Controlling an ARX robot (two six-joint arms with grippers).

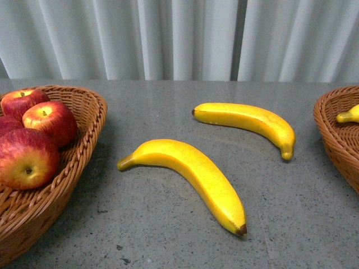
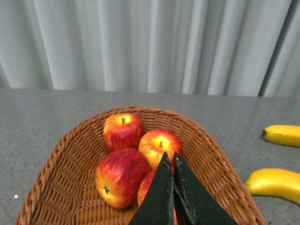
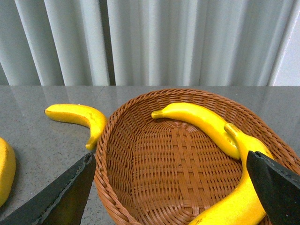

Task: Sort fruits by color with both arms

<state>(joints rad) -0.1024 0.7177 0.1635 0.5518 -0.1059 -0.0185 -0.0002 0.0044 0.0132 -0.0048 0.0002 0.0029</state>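
In the front view a brown woven wicker basket (image 1: pixel 90 129) fills the lower left of the frame and holds four glossy red apples with yellow-streaked tops (image 1: pixel 50 120), packed against one another. On the grey speckled tabletop (image 1: pixel 168 224) lie two long curved bright yellow bananas. The nearer banana (image 1: pixel 190 174) is at the centre of the frame with its dark tip toward the lower right. The farther banana (image 1: pixel 247 120) lies above and right of it, the two apart. A second wicker basket (image 1: pixel 336 134) is cut by the right edge, with a yellow banana end (image 1: pixel 349 115) showing inside. In the left wrist view the left gripper (image 2: pixel 171 159) hangs over the apples, its black fingers pressed together with nothing between them. In the right wrist view the right gripper (image 3: pixel 169 159) is spread wide and empty over the second basket, where two bananas (image 3: pixel 201 122) lie touching. Behind hang pale pleated curtains (image 1: pixel 179 39).
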